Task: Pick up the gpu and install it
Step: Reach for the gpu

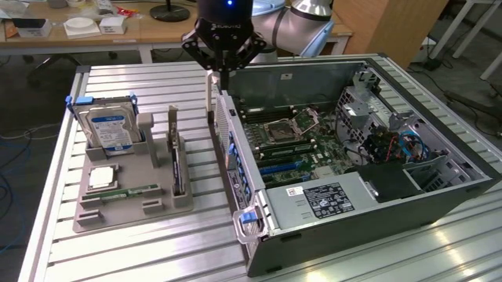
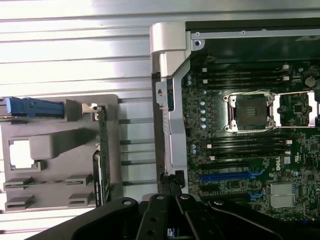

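Well apart from the gpu (image 1: 178, 167) in the tray (image 1: 129, 202), the end effector (image 1: 223, 75) hangs pressed together

The hand (image 1: 223, 74) carries a brand name in pale letters on its dark body, the right way up, that appears to read Robotiq. In the wrist view the motherboard (image 2: 240, 165) bears the white word DELL, turned on its side. The blue-and-white label (image 1: 110, 126) on the hard drive (image 1: 117, 147), the black label (image 1: 323, 200) on the power supply (image 1: 354, 187) and a small white sticker (image 1: 294, 190) carry print too small to read.
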Controlling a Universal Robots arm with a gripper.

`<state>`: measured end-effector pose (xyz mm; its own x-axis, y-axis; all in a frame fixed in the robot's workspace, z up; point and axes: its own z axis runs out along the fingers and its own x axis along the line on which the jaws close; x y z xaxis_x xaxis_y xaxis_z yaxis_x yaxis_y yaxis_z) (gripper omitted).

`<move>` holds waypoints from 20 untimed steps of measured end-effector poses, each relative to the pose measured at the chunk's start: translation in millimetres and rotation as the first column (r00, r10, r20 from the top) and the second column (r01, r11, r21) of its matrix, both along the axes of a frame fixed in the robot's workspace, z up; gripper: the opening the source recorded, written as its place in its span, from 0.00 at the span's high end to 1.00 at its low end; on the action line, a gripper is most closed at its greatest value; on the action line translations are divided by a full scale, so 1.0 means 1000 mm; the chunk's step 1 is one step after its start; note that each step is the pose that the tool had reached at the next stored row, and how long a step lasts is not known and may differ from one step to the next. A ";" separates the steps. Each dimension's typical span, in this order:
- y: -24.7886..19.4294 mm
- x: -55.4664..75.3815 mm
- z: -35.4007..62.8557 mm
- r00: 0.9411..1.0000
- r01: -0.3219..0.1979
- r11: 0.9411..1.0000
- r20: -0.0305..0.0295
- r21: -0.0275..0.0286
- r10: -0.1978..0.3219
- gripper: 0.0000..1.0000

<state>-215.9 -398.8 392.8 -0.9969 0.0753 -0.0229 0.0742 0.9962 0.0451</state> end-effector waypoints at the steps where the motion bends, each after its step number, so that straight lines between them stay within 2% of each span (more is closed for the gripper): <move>1: 0.0000 -0.001 0.0000 1.000 0.000 1.000 0.000 0.000 0.000 0.90; 20: 0.0000 -0.011 -0.0001 1.000 0.000 1.000 0.000 0.000 0.000 0.90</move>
